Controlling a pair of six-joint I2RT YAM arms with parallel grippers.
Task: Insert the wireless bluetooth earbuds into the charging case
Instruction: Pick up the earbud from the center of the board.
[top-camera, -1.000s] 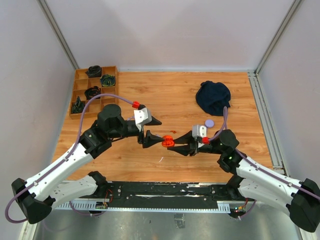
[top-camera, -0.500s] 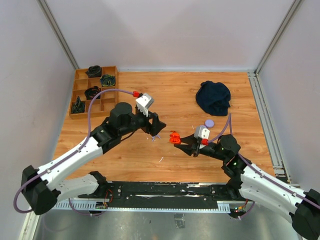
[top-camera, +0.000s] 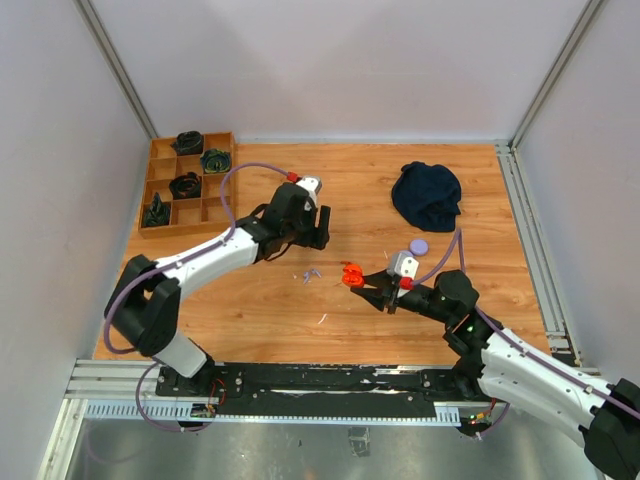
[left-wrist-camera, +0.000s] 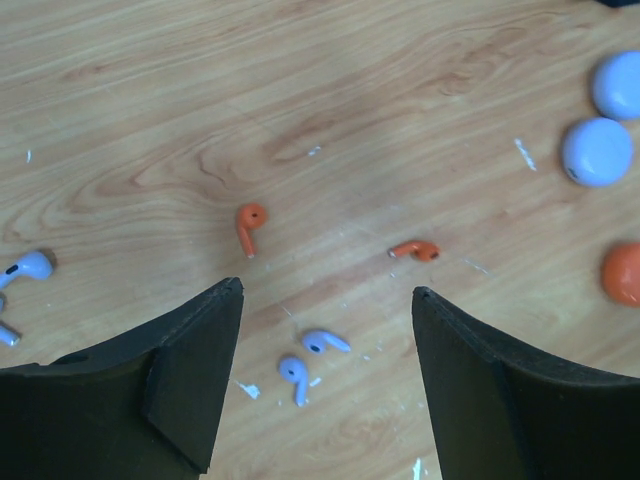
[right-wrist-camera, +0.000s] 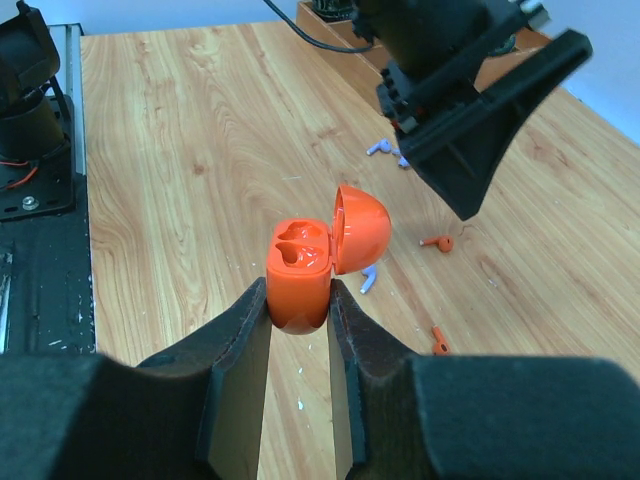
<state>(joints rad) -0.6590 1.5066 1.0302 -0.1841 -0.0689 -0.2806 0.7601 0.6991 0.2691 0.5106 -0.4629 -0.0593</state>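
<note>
— How is the right pincer (right-wrist-camera: 300, 305) found?

— It is closed on an orange charging case (right-wrist-camera: 300, 270), which is gripped by its lower half and held up off the tabletop (right-wrist-camera: 180, 150). The lid is seen hinged open, and two hollow seats are exposed inside.

— And the left pincer (left-wrist-camera: 327, 292)?

— Its jaws are spread wide, and nothing is held between them. It is hung above the wood, pointed down.

— Where are the earbuds (left-wrist-camera: 415, 250) to be found?

— They are scattered on the tabletop. In the left wrist view two orange earbuds (left-wrist-camera: 248, 225) are seen mid-frame, well apart from each other. Two lilac earbuds (left-wrist-camera: 322, 343) are lying just beside each other lower down, between the jaws. Another lilac one is seen at the left edge. Two lilac pucks (left-wrist-camera: 597, 152) are placed at the upper right.

— What else is shown from above?

— A dark cloth (top-camera: 426, 196) is laid at the upper right, and a wooden tray (top-camera: 216, 209) of compartments at the upper left.
</note>
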